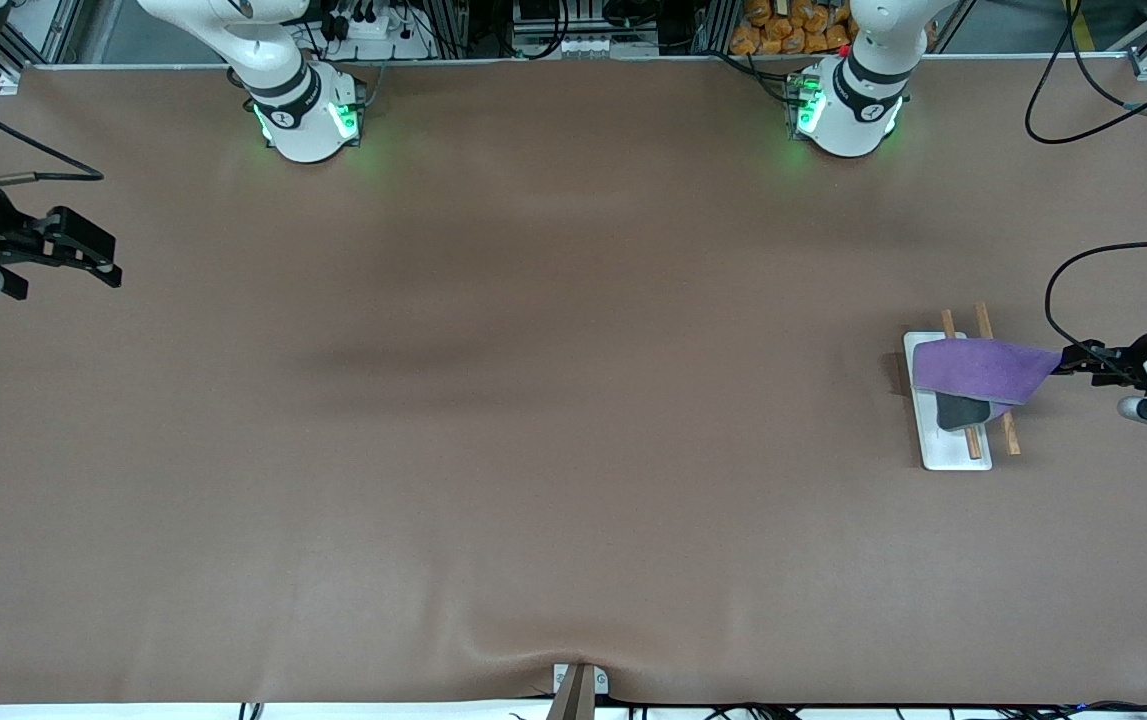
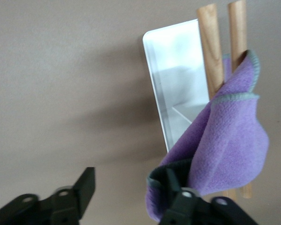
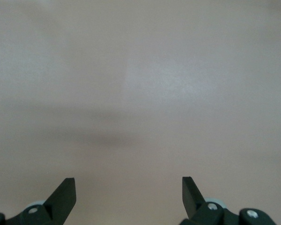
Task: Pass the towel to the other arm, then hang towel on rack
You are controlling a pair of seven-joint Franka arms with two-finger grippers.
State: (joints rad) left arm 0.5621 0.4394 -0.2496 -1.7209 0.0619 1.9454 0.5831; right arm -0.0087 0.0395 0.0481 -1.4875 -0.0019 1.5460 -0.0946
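Towel: the purple towel (image 1: pixel 983 368) is draped across both rods of the rack (image 1: pixel 951 450), with one corner stretched out toward the left gripper; a dark grey edge is seen hanging below it over the base plate.
Rack: the white base plate with its two brown rods (image 1: pixel 979 322) is set on the table (image 1: pixel 533 400) near the edge at the left arm's end, about midway between the robots' edge and the front camera's edge.
Left gripper: the left gripper (image 1: pixel 1073 362) is positioned just beside the rack, at the towel's outstretched corner. In the left wrist view its fingers (image 2: pixel 86 185) are spread apart, with the towel (image 2: pixel 229 150) resting against one finger and not pinched between the two.
Right gripper: the right gripper (image 1: pixel 98 258) is held over the table close to the edge at the right arm's end, and the arm waits there. In the right wrist view the fingers (image 3: pixel 65 192) are spread wide, and nothing is held between them.
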